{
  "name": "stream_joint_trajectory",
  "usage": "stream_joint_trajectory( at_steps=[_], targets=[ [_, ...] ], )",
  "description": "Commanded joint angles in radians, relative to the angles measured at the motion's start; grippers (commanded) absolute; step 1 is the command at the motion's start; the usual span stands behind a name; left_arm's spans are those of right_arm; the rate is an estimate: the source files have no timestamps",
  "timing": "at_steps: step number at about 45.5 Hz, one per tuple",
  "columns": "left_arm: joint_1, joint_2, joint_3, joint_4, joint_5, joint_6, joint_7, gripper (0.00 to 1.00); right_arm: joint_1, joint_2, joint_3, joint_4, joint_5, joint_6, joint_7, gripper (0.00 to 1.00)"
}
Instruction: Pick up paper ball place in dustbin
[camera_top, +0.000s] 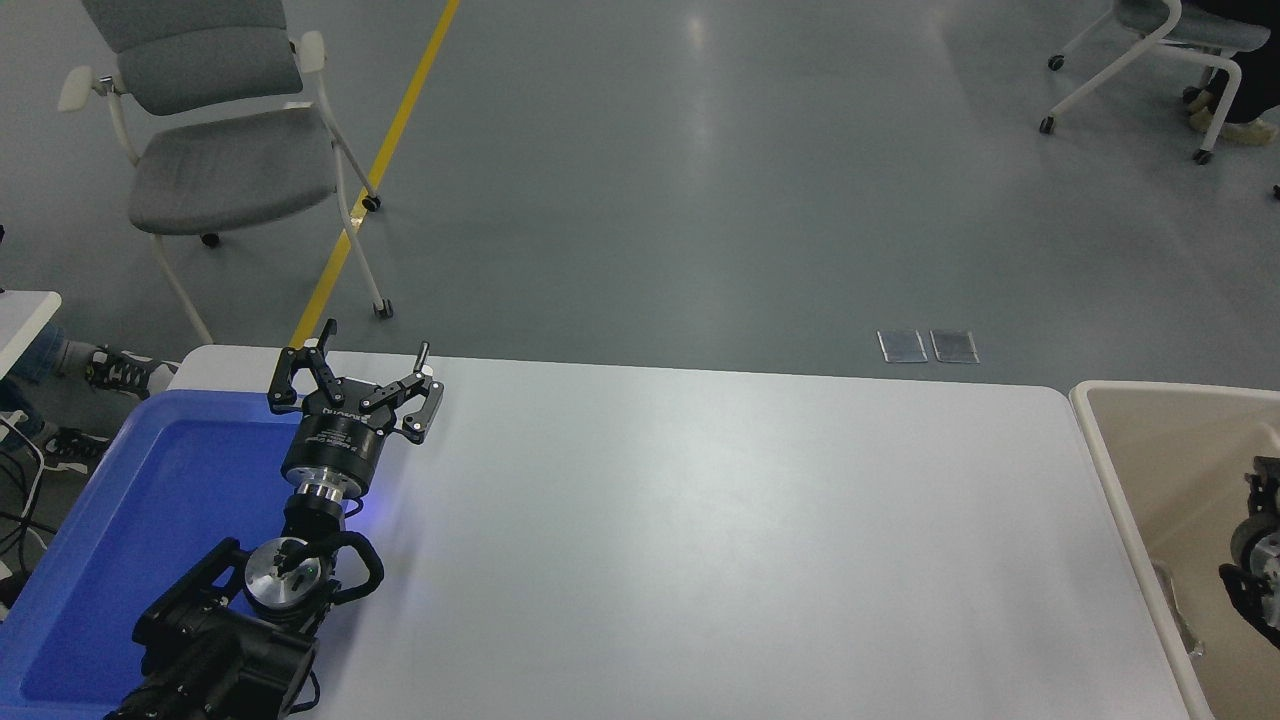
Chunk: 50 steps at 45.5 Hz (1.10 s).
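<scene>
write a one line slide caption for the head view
Right arm at the frame's right edge over the off-white dustbin; left tool parked open beside the blue tray on the white table.

L arm parked lower left, left pincer (352, 372) spread, R arm (1255, 545) at right edge

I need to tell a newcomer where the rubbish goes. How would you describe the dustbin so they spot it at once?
Find the white table and follow it to its right end. The dustbin stands there against the picture's right edge. It is deep and off-white with a thick rim and beige walls, unlike the shallow blue tray at the left end.
</scene>
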Motion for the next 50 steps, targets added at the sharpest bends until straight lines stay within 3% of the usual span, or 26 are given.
stream_joint_trajectory(
  at_steps=[1,8,16,27,32,37,50],
  targets=[
    [0.000,0.000,0.000,0.000,0.000,0.000,0.000,0.99,0.048,-0.123,0.037,0.242,0.023,0.001,0.002,1.00],
    [0.000,0.000,0.000,0.000,0.000,0.002,0.000,0.99,0.047,-0.212,0.166,0.521,0.143,0.007,0.003,1.00],
    [0.000,0.000,0.000,0.000,0.000,0.000,0.000,0.99,0.036,-0.204,0.284,0.709,0.171,0.019,0.003,1.00],
    [0.000,0.000,0.000,0.000,0.000,0.000,0.000,0.99,-0.039,-0.055,0.423,0.755,0.370,0.107,0.003,1.00],
    [0.000,0.000,0.000,0.000,0.000,0.002,0.000,0.99,-0.094,0.012,0.485,0.746,0.422,0.222,0.005,1.00],
    [0.000,0.000,0.000,0.000,0.000,0.000,0.000,0.99,-0.163,0.067,0.578,0.741,0.438,0.326,0.005,1.00],
    [0.000,0.000,0.000,0.000,0.000,0.000,0.000,0.99,-0.189,0.161,0.608,0.634,0.438,0.337,0.005,1.00]
  ],
)
